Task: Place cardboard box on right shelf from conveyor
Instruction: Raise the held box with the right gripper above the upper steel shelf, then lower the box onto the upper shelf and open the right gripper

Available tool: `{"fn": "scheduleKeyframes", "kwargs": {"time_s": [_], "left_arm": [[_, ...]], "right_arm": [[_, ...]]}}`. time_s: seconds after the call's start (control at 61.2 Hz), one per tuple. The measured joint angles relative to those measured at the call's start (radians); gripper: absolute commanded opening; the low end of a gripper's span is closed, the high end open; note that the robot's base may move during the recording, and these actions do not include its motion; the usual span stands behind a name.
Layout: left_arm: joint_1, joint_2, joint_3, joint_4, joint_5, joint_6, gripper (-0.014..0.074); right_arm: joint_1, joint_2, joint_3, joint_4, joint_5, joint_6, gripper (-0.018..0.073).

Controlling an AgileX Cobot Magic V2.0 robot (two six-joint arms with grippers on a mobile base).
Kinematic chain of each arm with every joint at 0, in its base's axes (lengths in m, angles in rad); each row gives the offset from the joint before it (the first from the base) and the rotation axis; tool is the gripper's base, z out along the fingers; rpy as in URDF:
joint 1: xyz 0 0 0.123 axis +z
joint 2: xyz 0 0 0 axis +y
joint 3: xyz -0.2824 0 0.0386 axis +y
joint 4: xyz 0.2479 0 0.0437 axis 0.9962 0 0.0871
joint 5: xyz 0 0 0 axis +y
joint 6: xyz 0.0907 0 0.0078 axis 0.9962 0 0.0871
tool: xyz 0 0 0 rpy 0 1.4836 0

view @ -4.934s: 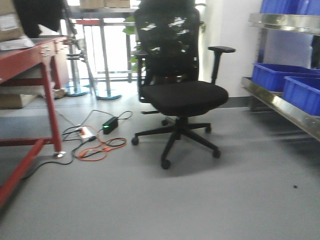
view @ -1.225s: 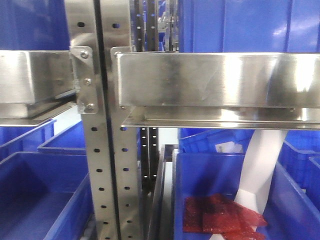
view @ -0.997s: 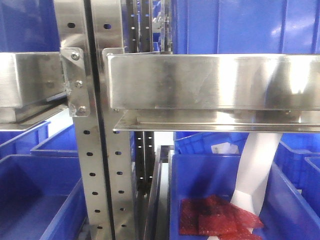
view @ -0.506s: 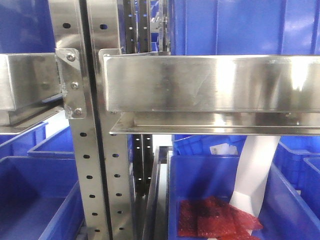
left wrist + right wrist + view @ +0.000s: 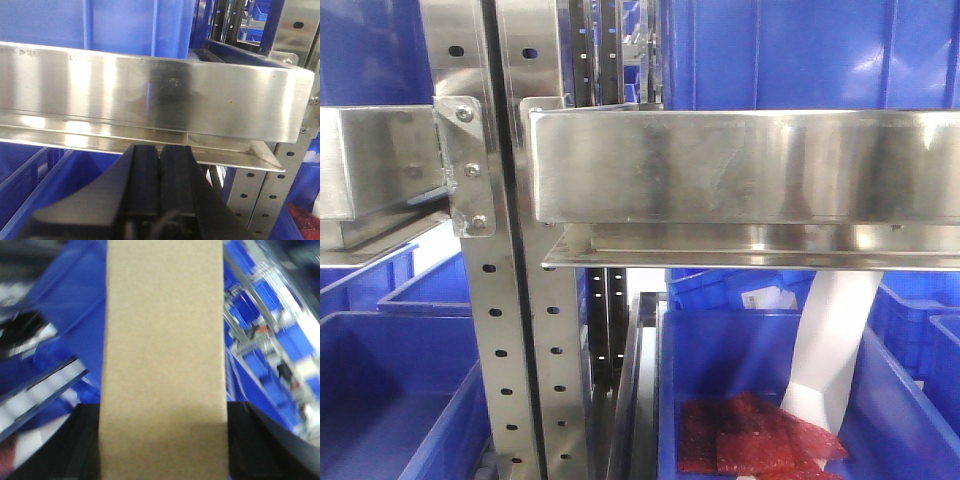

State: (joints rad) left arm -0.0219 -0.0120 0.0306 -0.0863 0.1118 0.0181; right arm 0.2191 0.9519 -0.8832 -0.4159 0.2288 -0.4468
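Observation:
The tan cardboard box [image 5: 163, 355] fills the middle of the right wrist view. My right gripper [image 5: 163, 412] is shut on it, with one black finger [image 5: 82, 440] on each side. In the front view the right shelf [image 5: 740, 165] is a shiny steel lip, close ahead and bolted at its left end to the perforated upright [image 5: 510, 300]. No box or arm shows in that view. My left gripper [image 5: 160, 160] is shut and empty, just below the lip of the other steel shelf [image 5: 150, 100]. The conveyor is out of view.
The left steel shelf [image 5: 370, 175] meets its own upright. Blue bins [image 5: 380, 400] sit under both shelves. The right bin [image 5: 720, 350] holds red bubble-wrap packets [image 5: 760, 440] and a white paper strip [image 5: 830, 340]. More blue bins [image 5: 800, 50] stand on the shelf above.
The front view went from an office chair and open floor to the steel shelving close up. Over the last second the shelves barely moved in view.

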Motion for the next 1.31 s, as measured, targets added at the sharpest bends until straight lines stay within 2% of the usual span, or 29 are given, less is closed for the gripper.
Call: {"fn": "scheduleKeyframes", "kwargs": {"time_s": [0.245, 0.425, 0.719, 0.899, 0.931, 1.029, 1.095, 1.16, 1.193, 1.225, 1.307], "left_arm": [[0.000, 0.000, 0.000, 0.000, 0.000, 0.000, -0.0119], [0.000, 0.000, 0.000, 0.000, 0.000, 0.000, -0.0119], [0.000, 0.000, 0.000, 0.000, 0.000, 0.000, -0.0119], [0.000, 0.000, 0.000, 0.000, 0.000, 0.000, -0.0119], [0.000, 0.000, 0.000, 0.000, 0.000, 0.000, -0.0119], [0.000, 0.000, 0.000, 0.000, 0.000, 0.000, -0.0119], [0.000, 0.000, 0.000, 0.000, 0.000, 0.000, -0.0119], [0.000, 0.000, 0.000, 0.000, 0.000, 0.000, -0.0119], [0.000, 0.000, 0.000, 0.000, 0.000, 0.000, -0.0119], [0.000, 0.000, 0.000, 0.000, 0.000, 0.000, -0.0119], [0.000, 0.000, 0.000, 0.000, 0.000, 0.000, -0.0119]], "right_arm": [[0.150, 0.125, 0.000, -0.254, -0.019, -0.075, 0.0057], [0.204, 0.226, 0.000, -0.397, -0.074, -0.079, 0.0057], [0.210, 0.354, 0.000, -0.438, -0.229, -0.079, 0.0057], [0.210, 0.402, -0.002, -0.440, -0.253, -0.081, 0.0066], [0.210, 0.406, -0.002, -0.440, -0.253, -0.081, 0.0085], [0.210, 0.410, -0.002, -0.433, -0.258, -0.081, 0.0225], [0.210, 0.410, -0.002, -0.410, -0.260, -0.081, 0.0379], [0.210, 0.410, -0.004, -0.372, -0.262, -0.066, 0.0571], [0.210, 0.410, -0.004, -0.353, -0.266, -0.053, 0.0630], [0.210, 0.410, -0.004, -0.343, -0.273, -0.042, 0.0650], [0.210, 0.410, -0.006, -0.331, -0.277, -0.023, 0.0630]]}}
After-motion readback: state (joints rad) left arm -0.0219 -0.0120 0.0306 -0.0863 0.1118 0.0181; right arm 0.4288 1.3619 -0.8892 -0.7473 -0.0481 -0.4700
